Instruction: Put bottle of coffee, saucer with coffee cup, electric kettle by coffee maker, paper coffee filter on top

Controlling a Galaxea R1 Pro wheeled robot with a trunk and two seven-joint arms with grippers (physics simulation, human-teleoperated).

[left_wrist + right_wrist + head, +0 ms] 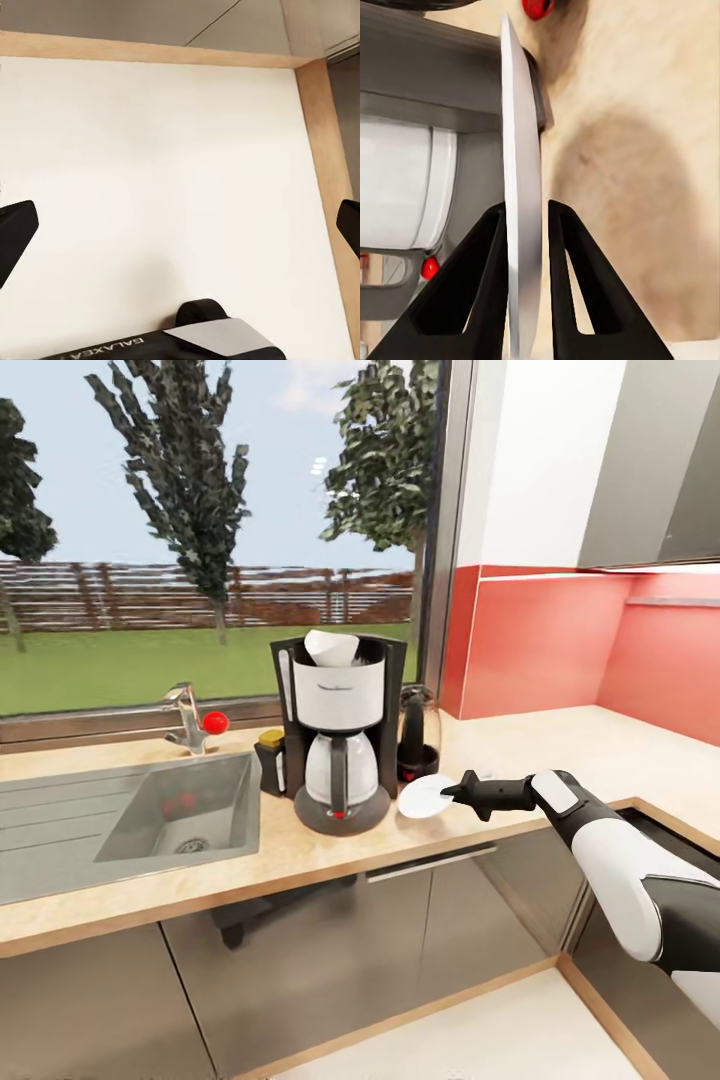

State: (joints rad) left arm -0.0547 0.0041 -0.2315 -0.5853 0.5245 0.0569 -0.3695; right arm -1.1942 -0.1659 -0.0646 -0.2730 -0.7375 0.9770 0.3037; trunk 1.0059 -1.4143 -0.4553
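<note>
I take the coffee maker [338,745] as my landmark; it stands on the kitchen countertop [560,745], to the right of the sink [150,815], so that part of the job holds. A white paper coffee filter [330,647] sits in the top of the machine, which I judge as placed. Close against its left side stands the small dark bottle of coffee [270,760] with its yellowish top, so I count that as done too. Just behind and to the right of the machine stands the electric kettle [418,732], close enough that I would call it next to the maker.

What I am busy with is the saucer [427,797]. My right pincer [452,794] is clamped on its rim, one finger on each face of the plate as my right wrist view shows, and the plate is low over the countertop just right of the machine's round base. Whether it already touches the wood I cannot tell.

Left to do, as I judge it: set the saucer down flat, let go, then fetch the coffee cup and put it on the saucer.

My left pincer [180,232] hangs spread wide over pale floor, holding nothing.
</note>
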